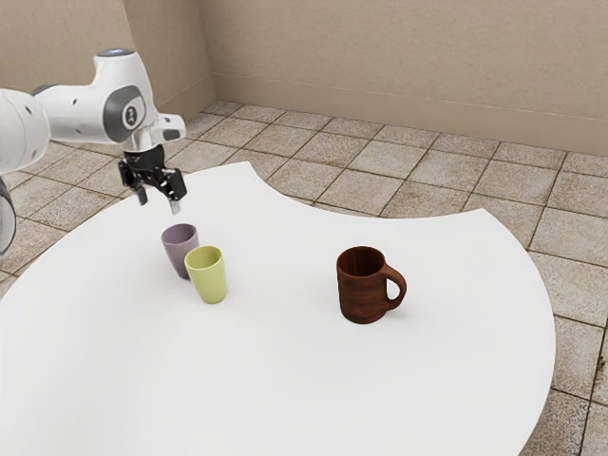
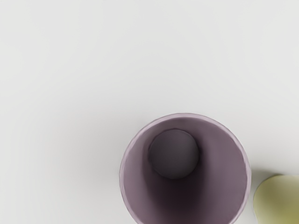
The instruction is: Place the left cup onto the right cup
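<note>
A mauve handleless cup (image 1: pixel 179 249) stands upright on the white table (image 1: pixel 285 380), with a yellow-green cup (image 1: pixel 206 274) close beside it on the exterior view's right. My black gripper (image 1: pixel 159 200) hangs open a little above and behind the mauve cup, with nothing between its fingers. The wrist view looks straight down into the mauve cup (image 2: pixel 184 168), and the rim of the yellow-green cup (image 2: pixel 279 199) shows just beside it.
A brown wooden mug (image 1: pixel 367 284) with a handle stands upright further toward the exterior view's right. The table's curved far edge runs behind the cups, with tiled floor (image 1: pixel 427 171) beyond.
</note>
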`<state>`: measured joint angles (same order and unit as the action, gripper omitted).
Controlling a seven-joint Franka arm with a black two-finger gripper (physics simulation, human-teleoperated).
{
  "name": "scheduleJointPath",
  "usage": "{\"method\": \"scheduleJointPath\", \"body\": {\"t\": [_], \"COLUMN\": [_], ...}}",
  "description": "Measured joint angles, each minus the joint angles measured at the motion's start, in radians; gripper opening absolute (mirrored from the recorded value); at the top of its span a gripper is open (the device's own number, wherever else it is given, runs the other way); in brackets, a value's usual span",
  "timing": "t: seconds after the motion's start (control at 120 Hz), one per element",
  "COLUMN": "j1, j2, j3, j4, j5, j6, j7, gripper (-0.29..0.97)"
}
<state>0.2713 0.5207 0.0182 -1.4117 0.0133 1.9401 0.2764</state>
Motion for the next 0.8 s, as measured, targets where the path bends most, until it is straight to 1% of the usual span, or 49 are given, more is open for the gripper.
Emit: {"method": "scheduleJointPath", "body": {"t": [0.308, 0.575, 0.8], "j1": [0.001, 0.015, 0.016], "j2": [0.099, 0.158, 0.186], "j3": [-0.002, -0.003, -0.003], "j4": [0.097, 0.125, 0.127], "j5": [-0.001, -0.001, -0.002], "j6": [-0.033, -0.028, -0.019], "j7": [0.08, 0.13, 0.158], "gripper": [0.66, 0.66, 0.66]}}
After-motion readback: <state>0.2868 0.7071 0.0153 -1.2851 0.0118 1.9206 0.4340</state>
